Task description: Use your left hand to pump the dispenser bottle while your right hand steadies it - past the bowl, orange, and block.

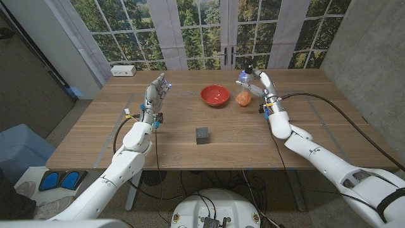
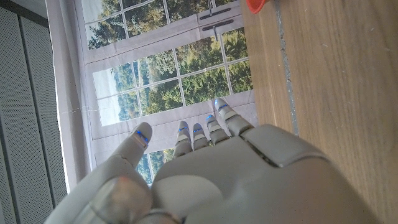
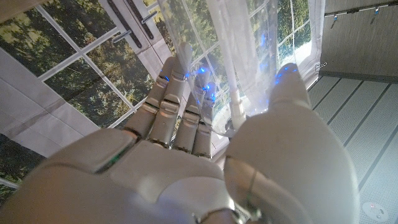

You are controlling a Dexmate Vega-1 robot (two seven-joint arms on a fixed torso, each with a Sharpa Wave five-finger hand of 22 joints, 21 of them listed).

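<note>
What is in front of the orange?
The clear dispenser bottle, with the right hand around it. The orange shows through its lower part.

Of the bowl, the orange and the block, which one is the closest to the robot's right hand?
The orange. It lies just beside the right hand, next to the dispenser bottle. The red bowl sits further toward the middle, and the dark block nearer the table's front edge.

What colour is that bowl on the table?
The bowl is red, clearest in the head view.
</note>
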